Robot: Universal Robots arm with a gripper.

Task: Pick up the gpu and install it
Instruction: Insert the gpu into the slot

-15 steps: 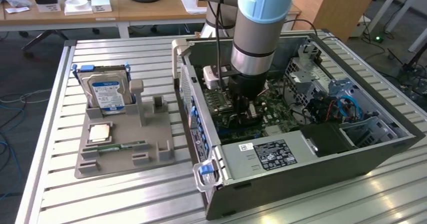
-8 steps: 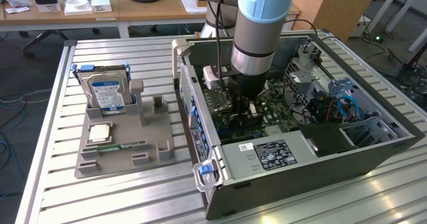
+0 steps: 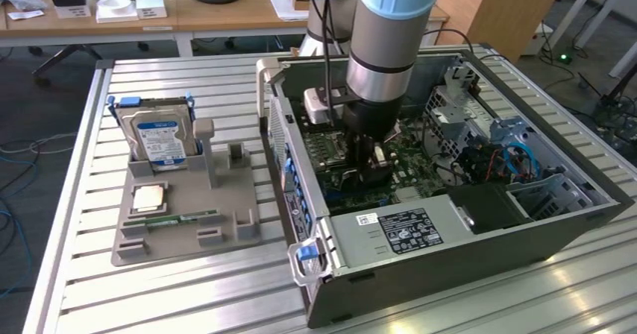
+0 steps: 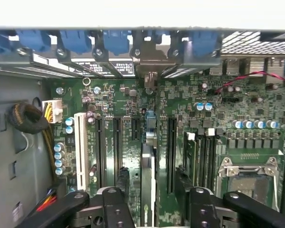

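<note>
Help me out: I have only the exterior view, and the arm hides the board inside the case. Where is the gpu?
Observer: In the wrist view the gpu stands on edge in a slot of the motherboard and looks seated.
Operator: Is it gripped?
Observer: No. The end effector is open, and its fingers stand clear of the card on both sides.
Operator: Where is the bracket end?
Observer: The bracket lies against the case wall, in line with the row of blue clips.
</note>
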